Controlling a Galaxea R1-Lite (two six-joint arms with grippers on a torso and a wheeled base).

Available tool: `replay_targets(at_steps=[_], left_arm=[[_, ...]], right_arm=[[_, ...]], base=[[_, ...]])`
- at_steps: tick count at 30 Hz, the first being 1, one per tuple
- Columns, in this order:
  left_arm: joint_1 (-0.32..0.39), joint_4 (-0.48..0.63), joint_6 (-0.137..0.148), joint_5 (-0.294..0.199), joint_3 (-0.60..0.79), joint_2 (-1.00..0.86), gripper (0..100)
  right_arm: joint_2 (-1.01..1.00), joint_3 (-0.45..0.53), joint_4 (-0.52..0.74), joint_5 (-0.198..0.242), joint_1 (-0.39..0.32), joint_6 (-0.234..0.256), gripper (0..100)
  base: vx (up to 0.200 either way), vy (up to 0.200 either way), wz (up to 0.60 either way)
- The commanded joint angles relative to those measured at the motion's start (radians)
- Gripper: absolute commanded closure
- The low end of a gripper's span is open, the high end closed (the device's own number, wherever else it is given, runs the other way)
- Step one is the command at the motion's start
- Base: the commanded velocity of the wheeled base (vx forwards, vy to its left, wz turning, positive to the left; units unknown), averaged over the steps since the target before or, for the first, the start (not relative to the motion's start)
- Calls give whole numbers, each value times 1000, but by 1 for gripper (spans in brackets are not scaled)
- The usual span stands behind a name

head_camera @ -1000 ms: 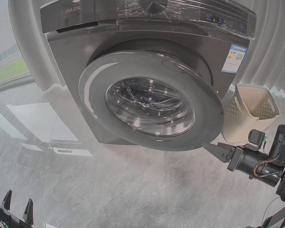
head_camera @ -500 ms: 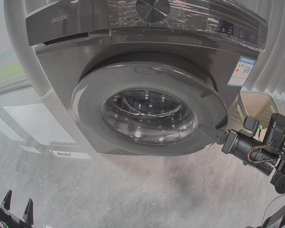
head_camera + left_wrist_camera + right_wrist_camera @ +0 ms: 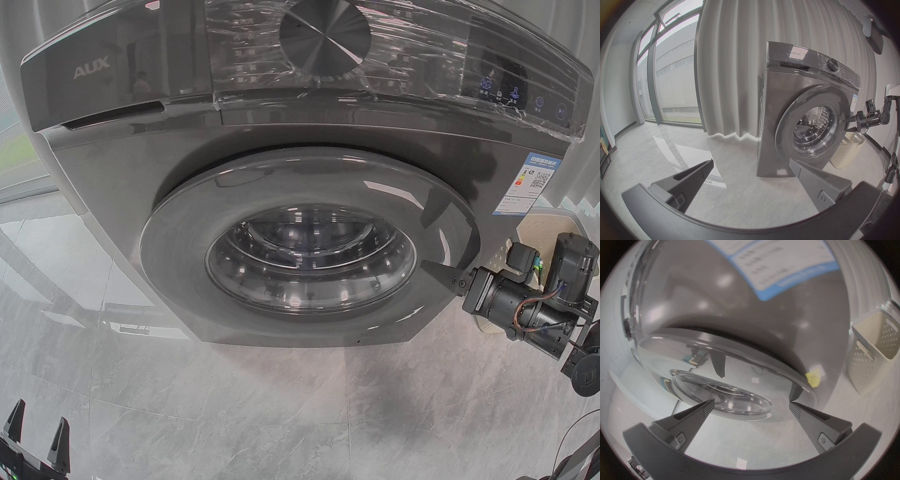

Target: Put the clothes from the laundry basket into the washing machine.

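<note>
The grey washing machine (image 3: 125,156) has its round glass door (image 3: 181,250) lying close against its front; I cannot tell whether it is latched. My right gripper (image 3: 445,275) is open, and its fingertips (image 3: 795,410) rest at the door's right rim (image 3: 725,343). It also appears far off in the left wrist view (image 3: 850,123). The beige laundry basket (image 3: 550,228) stands on the floor right of the machine, partly behind my right arm; its perforated walls (image 3: 875,346) are in sight. My left gripper (image 3: 36,431) hangs open and empty low at the left, well away from the machine (image 3: 775,103).
Grey polished floor tiles (image 3: 250,406) spread out in front of the machine. White curtains (image 3: 731,78) and tall windows (image 3: 672,72) line the wall to its left. The basket (image 3: 847,150) stands between the machine and the right wall.
The door has swung from slightly ajar to nearly flush with the machine, my right gripper following its right edge. The head view has drawn closer to the machine. My left gripper has moved a short way at the same height.
</note>
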Motion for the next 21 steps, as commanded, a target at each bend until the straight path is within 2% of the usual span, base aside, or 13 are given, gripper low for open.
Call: replay_targets(at_steps=[1, 3, 4, 6, 8, 10, 11, 13, 17, 19, 21], left_arm=[[0, -1, -1, 1, 16, -9, 0], [0, -1, -2, 1, 18, -9, 0], [0, -1, -2, 1, 18, -9, 0], [0, -1, -2, 1, 18, -9, 0], [0, -1, -4, 1, 16, -9, 0], [0, -1, -4, 1, 16, -9, 0], [0, -1, -4, -1, 16, -9, 0], [0, -1, -5, -1, 16, -9, 0], [0, -1, -5, -1, 16, -9, 0], [0, -1, -5, -1, 16, -9, 0], [0, -1, -5, -1, 16, -9, 0]], right_arm=[[-52, 87, -114, -2, 26, -17, 0], [-110, 166, -108, 1, 90, -34, 0], [-155, 234, -96, -2, 162, -57, 0], [-235, 349, -96, -10, 245, -98, 0], [-310, 444, -96, -10, 274, -149, 0], [-310, 444, -96, -10, 274, -149, 0], [-472, 482, -18, -10, 259, -182, 0], [-591, 482, 53, 0, 228, -196, 0], [-845, 482, 271, 39, 69, -245, 0], [-1006, 481, 438, 72, -43, -302, 0], [-1187, 475, 582, 84, -118, -331, 0]], base=[[0, 0, 0], [0, 0, 0], [0, 0, 0], [0, 0, 0], [0, 0, 0], [0, 0, 0], [0, 0, 0], [0, 0, 0], [0, 0, 0], [0, 0, 0], [0, 0, 0]])
